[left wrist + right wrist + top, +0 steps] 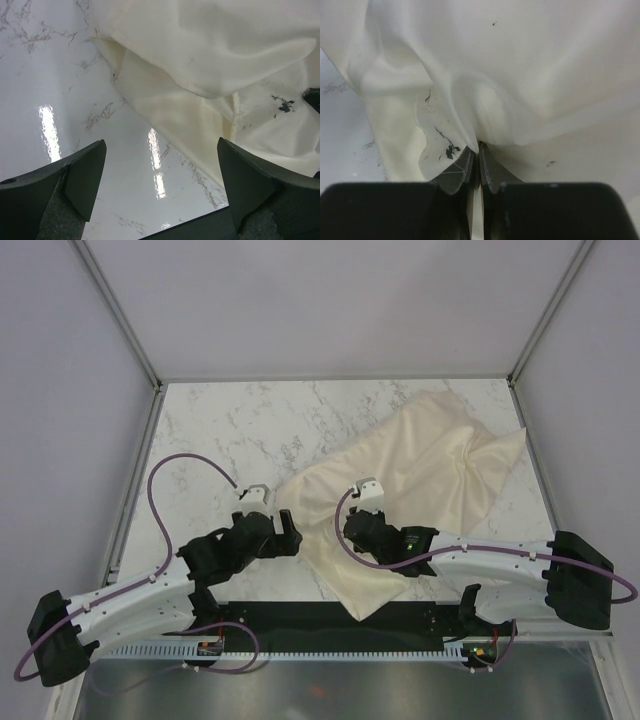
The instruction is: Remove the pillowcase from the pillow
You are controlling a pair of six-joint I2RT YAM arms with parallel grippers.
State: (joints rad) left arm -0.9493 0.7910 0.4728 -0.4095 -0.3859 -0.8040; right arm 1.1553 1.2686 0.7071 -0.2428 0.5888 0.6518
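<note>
You see the pillowcase (350, 570) lying diagonally on the marble table (230, 430), from 6 o'clock toward 2 o'clock, with the padded pillow (440, 455) at the 2 o'clock end. The right gripper (478, 150) pinches a fold of the pillowcase beside its dark mark (449, 150). The left gripper (161, 145) hangs spread wide over bare table, at 9 o'clock of the cloth's edge.

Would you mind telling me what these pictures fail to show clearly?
- Padded cream pillow: every view, covered by the thin cream fabric pillowcase.
- Right hand fingertips: top view, under its own wrist.
- Pillowcase's extent: wrist views, cut off by the frame edges.
</note>
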